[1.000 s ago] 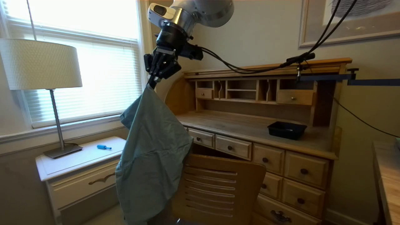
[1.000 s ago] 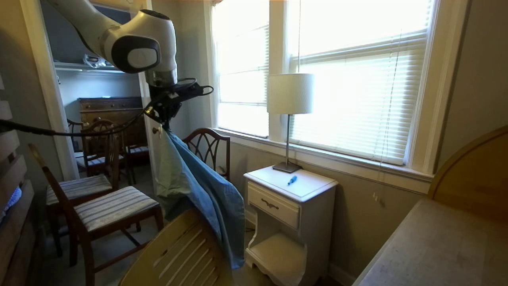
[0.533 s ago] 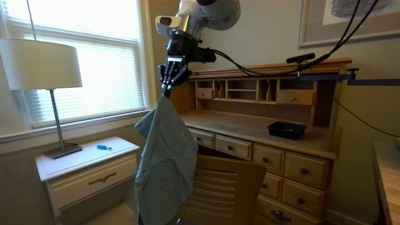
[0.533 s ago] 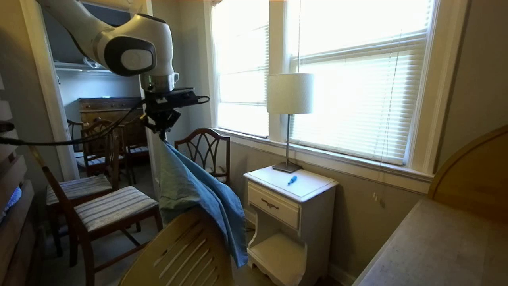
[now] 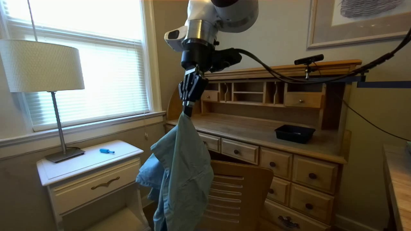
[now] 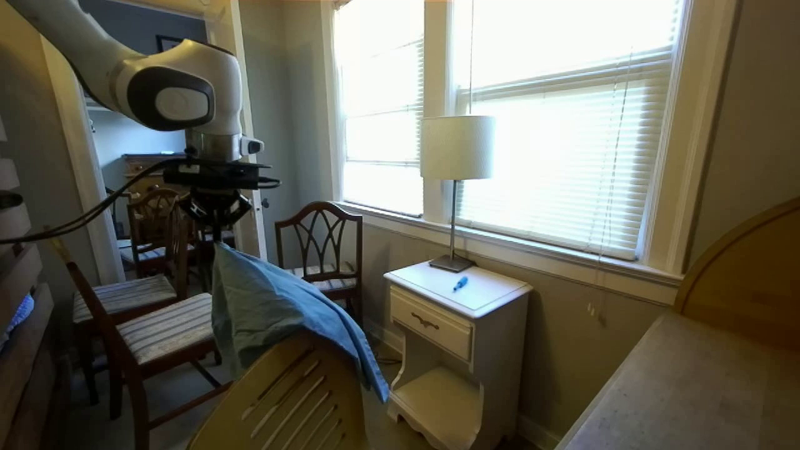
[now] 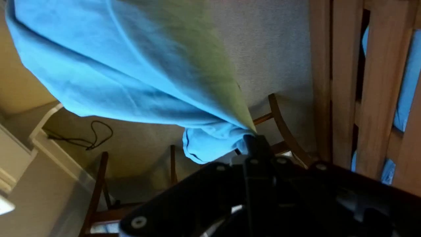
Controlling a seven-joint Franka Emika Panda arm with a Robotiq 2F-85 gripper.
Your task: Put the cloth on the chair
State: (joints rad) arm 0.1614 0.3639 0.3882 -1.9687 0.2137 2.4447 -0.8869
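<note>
The blue-green cloth [image 5: 189, 170] hangs from my gripper [image 5: 187, 110]; it also shows in an exterior view [image 6: 269, 300] and fills the upper left of the wrist view [image 7: 125, 65]. My gripper, also seen in an exterior view [image 6: 217, 239] and in the wrist view [image 7: 255, 141], is shut on one corner of the cloth. The light wooden chair [image 5: 244, 189] with a slotted back shows in both exterior views [image 6: 306, 394]. The cloth lies over the top edge of its back, with one end hanging past the far side. The chair's seat is hidden.
A roll-top desk [image 5: 244, 125] holding a black tray [image 5: 294, 133] stands behind the chair. A white nightstand [image 6: 459, 294] bears a lamp [image 6: 457, 150] and a blue tool [image 6: 460, 284]. Dark chairs with striped seats [image 6: 181, 325] stand near the doorway. Wooden slats [image 7: 375, 98] show in the wrist view.
My gripper has come down and moved away from the window, still holding the cloth. The cloth is drawn farther across the chair back, and its far hanging end has risen slightly.
</note>
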